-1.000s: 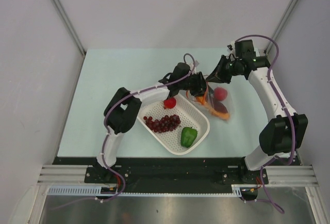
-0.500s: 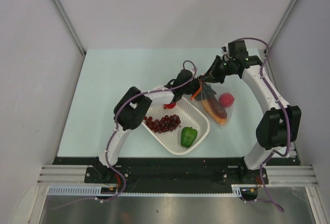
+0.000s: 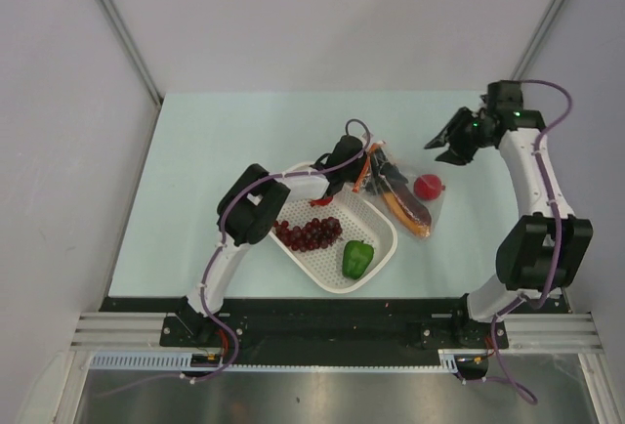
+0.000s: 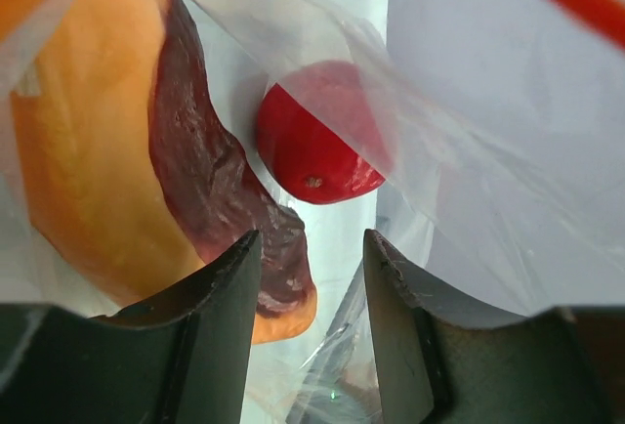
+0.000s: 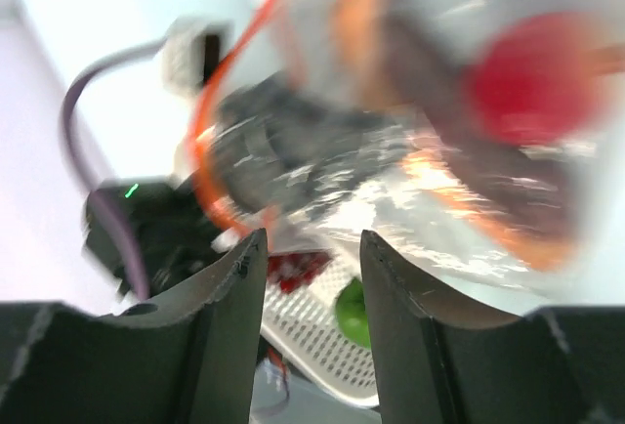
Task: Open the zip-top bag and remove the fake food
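My right gripper (image 3: 439,148) just let go, retreating empty and half-open to two o'clock of the zip-top bag (image 4: 469,150) — my left gripper (image 4: 311,248), half-open and empty, sits in its mouth facing the red fruit (image 4: 317,146).

Top view overlooks the whole table (image 3: 195,150); left wrist peers close into the bag (image 4: 469,131); blurred right wrist seemingly shares it.

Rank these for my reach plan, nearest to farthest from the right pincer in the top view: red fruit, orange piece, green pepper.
From the right pincer:
1. Red fruit, inside the bag.
2. Orange piece, inside the bag, nearer the basket.
3. Green pepper, in the basket.
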